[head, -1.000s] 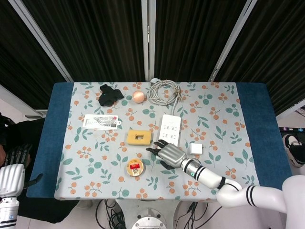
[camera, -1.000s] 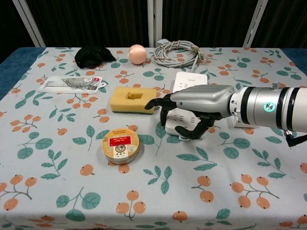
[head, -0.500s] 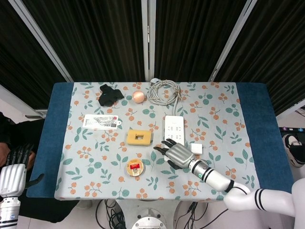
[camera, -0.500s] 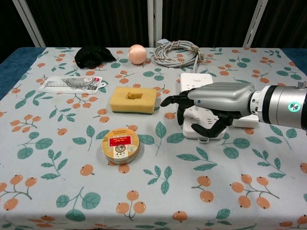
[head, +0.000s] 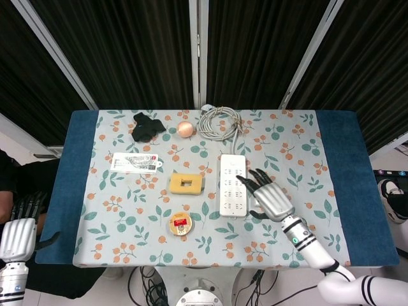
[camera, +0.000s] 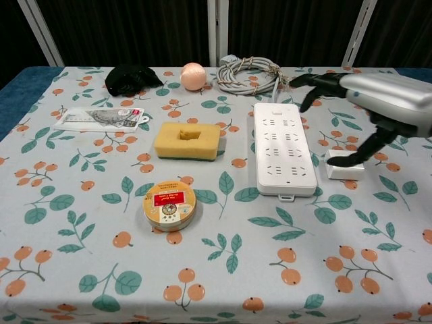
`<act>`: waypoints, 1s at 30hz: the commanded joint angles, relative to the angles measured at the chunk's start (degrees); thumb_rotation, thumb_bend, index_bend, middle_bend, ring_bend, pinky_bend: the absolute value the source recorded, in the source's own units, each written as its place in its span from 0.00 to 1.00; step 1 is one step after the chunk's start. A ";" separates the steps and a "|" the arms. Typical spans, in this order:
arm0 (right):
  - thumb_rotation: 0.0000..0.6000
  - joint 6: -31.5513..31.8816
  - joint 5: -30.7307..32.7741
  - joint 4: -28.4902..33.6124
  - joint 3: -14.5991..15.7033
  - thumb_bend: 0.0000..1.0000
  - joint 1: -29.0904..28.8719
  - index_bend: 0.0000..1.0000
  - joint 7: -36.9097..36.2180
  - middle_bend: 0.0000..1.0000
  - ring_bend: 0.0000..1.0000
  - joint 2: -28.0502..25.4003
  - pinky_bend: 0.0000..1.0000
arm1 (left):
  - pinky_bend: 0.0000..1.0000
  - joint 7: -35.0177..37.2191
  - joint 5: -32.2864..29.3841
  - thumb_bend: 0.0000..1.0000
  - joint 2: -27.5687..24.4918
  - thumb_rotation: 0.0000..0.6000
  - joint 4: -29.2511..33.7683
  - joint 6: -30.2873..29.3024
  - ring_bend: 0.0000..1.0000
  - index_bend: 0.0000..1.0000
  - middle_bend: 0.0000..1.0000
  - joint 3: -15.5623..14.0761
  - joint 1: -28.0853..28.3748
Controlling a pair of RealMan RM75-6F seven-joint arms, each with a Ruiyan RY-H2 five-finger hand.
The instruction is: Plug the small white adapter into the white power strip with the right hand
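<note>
Now, surface: a table (head: 71,191) with a leaf-and-berry cloth, blue at both ends.
Room: black curtains (head: 127,51) with pale vertical rails behind.
My right hand (head: 271,199): fingers spread, gripping nothing, over the adapter.
Adapter (camera: 344,164): small white block lying just right of the power strip (camera: 283,146), unplugged.
My left hand (head: 18,233): off the table's left edge; grip unclear.

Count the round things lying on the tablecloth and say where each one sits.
2. The pink ball lies at the far edge between the black cloth and the coiled cable. The round tin sits near the front, before the yellow sponge.
</note>
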State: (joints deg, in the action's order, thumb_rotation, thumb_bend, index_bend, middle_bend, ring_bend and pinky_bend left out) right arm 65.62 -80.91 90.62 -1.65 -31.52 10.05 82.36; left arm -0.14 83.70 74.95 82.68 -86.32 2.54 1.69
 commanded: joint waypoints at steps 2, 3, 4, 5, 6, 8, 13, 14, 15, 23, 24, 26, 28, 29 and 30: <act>1.00 2.88 2.84 -4.69 0.41 0.01 4.00 0.14 -0.94 0.23 0.00 3.65 0.00 | 0.00 0.26 0.22 0.14 0.12 1.00 -0.23 0.12 0.00 0.06 0.03 0.00 0.20; 1.00 3.02 3.05 -5.80 0.26 0.01 4.29 0.17 -1.43 0.24 0.00 4.52 0.00 | 0.00 0.30 0.24 0.14 0.10 1.00 -0.26 0.12 0.00 0.06 0.03 -0.01 0.20; 1.00 3.23 3.19 -7.38 0.01 0.01 4.58 0.20 -2.10 0.25 0.00 5.71 0.00 | 0.00 0.38 0.23 0.14 0.08 1.00 -0.30 0.08 0.00 0.06 0.03 0.00 0.19; 1.00 3.32 3.25 -8.60 -0.21 0.01 4.73 0.24 -2.58 0.27 0.00 6.59 0.00 | 0.00 0.42 0.24 0.14 0.06 1.00 -0.31 0.04 0.00 0.06 0.03 0.00 0.18; 1.00 3.38 3.28 -9.73 -0.43 0.01 4.84 0.26 -3.11 0.27 0.00 7.43 0.00 | 0.00 0.46 0.25 0.14 0.04 1.00 -0.32 -0.01 0.00 0.06 0.03 0.00 0.16; 1.00 3.57 3.01 -11.97 -0.87 0.01 5.01 0.31 -4.42 0.29 0.00 9.07 0.00 | 0.00 0.60 0.29 0.14 0.03 1.00 -0.34 -0.16 0.00 0.06 0.03 -0.07 0.06; 1.00 3.92 2.55 -16.16 -1.54 0.01 5.36 0.42 -5.00 0.32 0.00 11.44 0.00 | 0.00 1.02 0.21 0.14 0.10 1.00 -0.52 -0.27 0.00 0.06 0.03 -0.23 -0.18; 1.00 3.86 2.56 -16.57 -1.60 0.01 5.45 0.43 -5.15 0.32 0.00 11.62 0.00 | 0.00 1.08 0.21 0.14 0.13 1.00 -0.56 -0.26 0.00 0.06 0.03 -0.25 -0.20; 1.00 3.85 2.55 -16.96 -1.68 0.00 5.54 0.43 -5.33 0.32 0.00 11.79 0.00 | 0.00 1.13 0.21 0.14 0.15 1.00 -0.61 -0.24 0.00 0.06 0.03 -0.27 -0.20; 1.00 3.58 2.26 -20.20 -2.40 0.02 5.94 0.45 -6.08 0.32 0.00 13.35 0.00 | 0.00 1.45 0.36 0.14 0.28 1.00 -0.88 -0.15 0.00 0.06 0.03 -0.28 -0.09; 1.00 3.40 2.27 -20.46 -2.45 0.02 5.94 0.45 -6.13 0.32 0.00 13.50 0.00 | 0.00 1.50 0.34 0.14 0.29 1.00 -0.91 -0.16 0.00 0.06 0.03 -0.28 -0.10; 1.00 2.99 2.37 -21.20 -2.61 0.03 5.91 0.45 -6.09 0.32 0.00 13.85 0.00 | 0.00 1.62 0.31 0.14 0.32 1.00 -0.99 -0.11 0.00 0.06 0.03 -0.33 -0.13; 1.00 2.66 2.51 -22.03 -2.79 0.05 5.90 0.45 -5.86 0.32 0.00 14.23 0.00 | 0.00 1.81 0.28 0.14 0.35 1.00 -1.09 -0.05 0.00 0.06 0.03 -0.37 -0.16; 1.00 2.46 2.57 -22.28 -2.83 0.06 5.90 0.45 -5.84 0.32 0.00 14.36 0.00 | 0.00 1.86 0.25 0.14 0.37 1.00 -1.14 -0.03 0.00 0.06 0.03 -0.38 -0.17; 1.00 2.20 2.64 -22.55 -2.88 0.07 5.89 0.45 -5.85 0.32 0.00 14.51 0.00 | 0.00 1.92 0.23 0.14 0.38 1.00 -1.18 0.01 0.00 0.06 0.03 -0.37 -0.15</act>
State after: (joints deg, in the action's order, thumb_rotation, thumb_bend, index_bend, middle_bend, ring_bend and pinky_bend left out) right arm 67.96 -78.35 68.21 -4.45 -25.62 4.16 96.73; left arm 1.77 83.93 75.33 81.50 -86.32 2.18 1.54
